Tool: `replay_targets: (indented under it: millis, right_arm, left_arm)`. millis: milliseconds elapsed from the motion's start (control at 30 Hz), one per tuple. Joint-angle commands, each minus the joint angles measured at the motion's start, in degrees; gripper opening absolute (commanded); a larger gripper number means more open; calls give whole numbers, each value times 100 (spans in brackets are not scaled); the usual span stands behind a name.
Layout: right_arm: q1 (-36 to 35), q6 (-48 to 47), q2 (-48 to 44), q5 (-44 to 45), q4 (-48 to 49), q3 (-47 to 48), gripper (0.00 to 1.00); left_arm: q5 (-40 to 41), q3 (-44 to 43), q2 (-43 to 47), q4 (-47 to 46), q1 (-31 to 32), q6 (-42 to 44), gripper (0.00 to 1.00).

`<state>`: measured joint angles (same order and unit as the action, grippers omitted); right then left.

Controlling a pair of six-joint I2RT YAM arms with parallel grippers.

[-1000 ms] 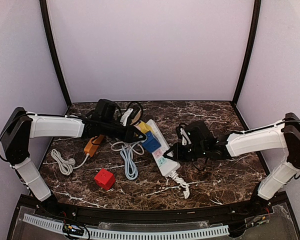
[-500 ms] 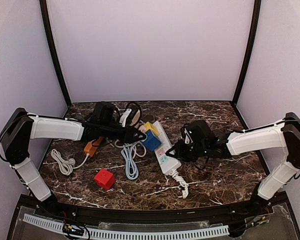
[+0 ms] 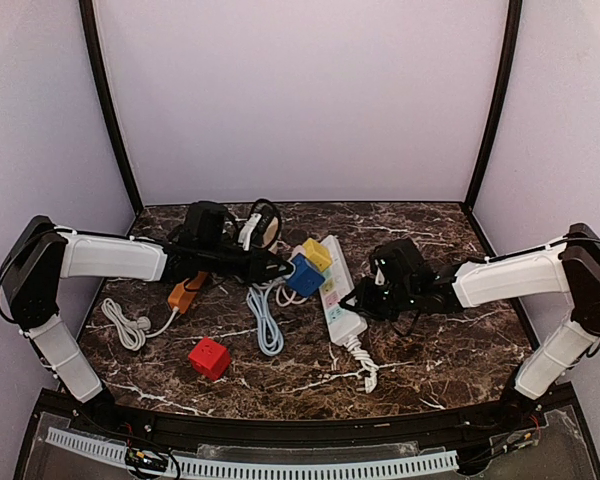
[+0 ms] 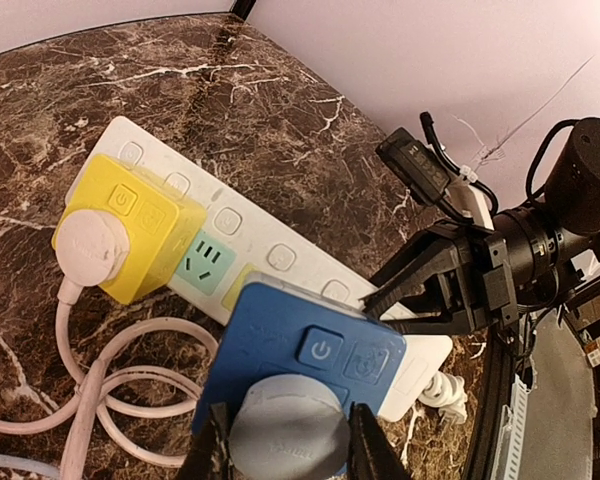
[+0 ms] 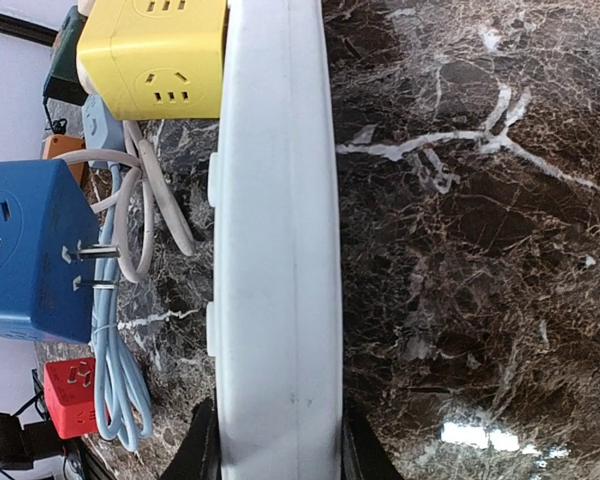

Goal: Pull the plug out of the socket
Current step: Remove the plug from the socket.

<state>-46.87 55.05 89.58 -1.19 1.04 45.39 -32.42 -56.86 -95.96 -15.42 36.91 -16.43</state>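
Left wrist view gives you the left end effector (image 4: pixel 290 452) clamped on a round grey plug (image 4: pixel 285 432) at the near end of the blue cube (image 4: pixel 315 352), one finger on each side of it. Your blue cube hangs tilted over the white strip (image 4: pixel 230 215). From the right wrist you can see its two metal prongs (image 5: pixel 92 267) bare, pointing at the strip's side but apart from it, so the cube is out of its socket. Toward the upper left of that frame the yellow cube (image 5: pixel 155 55) sits on the strip, and it carries a white plug (image 4: pixel 88 240) in its end. Your right end effector (image 5: pixel 275 455) is closed on the strip, fingers pressing its socket face and its back near the cabled end. From the top view, a red cube (image 3: pixel 209 358) sits on the bench (image 3: pixel 430 360) lower left of centre, a light blue cable (image 3: pixel 265 322) lies between it and the strip, and an orange piece (image 3: pixel 183 293) lies further left
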Motion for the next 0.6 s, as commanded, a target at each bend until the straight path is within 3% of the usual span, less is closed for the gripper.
replay_targets:
  millis: [0,367,567]
  right_arm:
    - [64,159,-47,450,-9,-53,0]
    - [197,-29,-217,916,-466,-73,0]
    - [387,-71,-451,971,-481,-287,0]
  left_arm:
    - [-250,-105,438,-448,-21,-150,1]
    - [-88,-294,849,-13,-116,-183,1]
    - [-19,141,1387,261,-399,-192,1]
